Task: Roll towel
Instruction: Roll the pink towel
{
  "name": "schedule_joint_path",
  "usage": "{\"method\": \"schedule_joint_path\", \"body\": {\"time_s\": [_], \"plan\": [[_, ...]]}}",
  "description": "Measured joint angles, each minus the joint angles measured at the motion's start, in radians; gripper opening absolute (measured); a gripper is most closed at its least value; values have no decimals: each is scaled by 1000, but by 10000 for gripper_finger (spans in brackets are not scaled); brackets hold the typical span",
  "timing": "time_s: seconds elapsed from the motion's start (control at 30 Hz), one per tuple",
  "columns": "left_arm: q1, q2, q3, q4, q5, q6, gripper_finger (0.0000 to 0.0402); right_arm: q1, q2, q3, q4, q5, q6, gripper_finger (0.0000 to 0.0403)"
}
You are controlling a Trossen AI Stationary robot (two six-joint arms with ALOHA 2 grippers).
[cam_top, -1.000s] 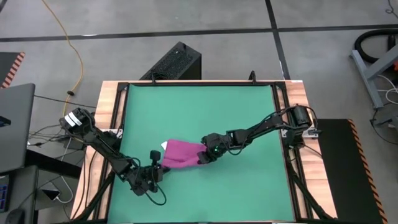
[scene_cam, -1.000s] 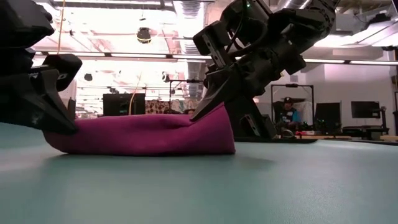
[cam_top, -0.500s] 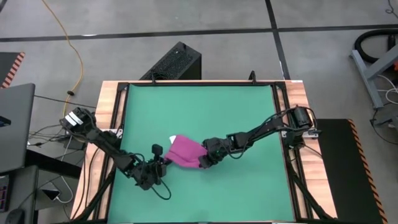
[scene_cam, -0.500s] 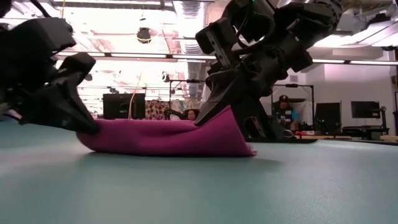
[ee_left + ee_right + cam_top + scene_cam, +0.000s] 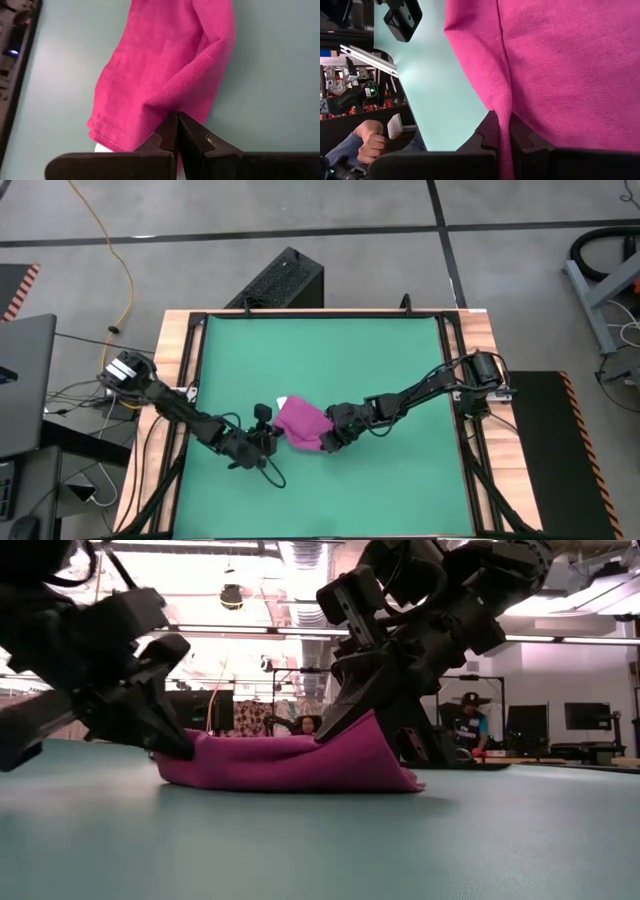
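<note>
I have the small magenta-purple soft cloth towel (image 5: pixel 300 424) pinched at both ends near the front middle of the green mat (image 5: pixel 320 360): my left gripper (image 5: pixel 268 437) clamps one edge, my right gripper (image 5: pixel 327 442) the other. It lies folded and bunched (hardly a roll yet), so most rolling remains. I can read no writing.

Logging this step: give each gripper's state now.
Left gripper: shut on the towel.
Right gripper: shut on the towel.
</note>
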Motion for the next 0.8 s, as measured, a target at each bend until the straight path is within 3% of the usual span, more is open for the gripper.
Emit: {"method": "schedule_joint_path", "body": {"time_s": [0.33,0.6,0.8], "plan": [[117,0,0,29,142,67,0,14,0,0,0,6,0,20],[258,0,-5,34,340,67,0,28,0,0,-5,86,-79,26],[334,-2,-7,3,407,65,0,62,0,0,-56,181,-181,45]]}}
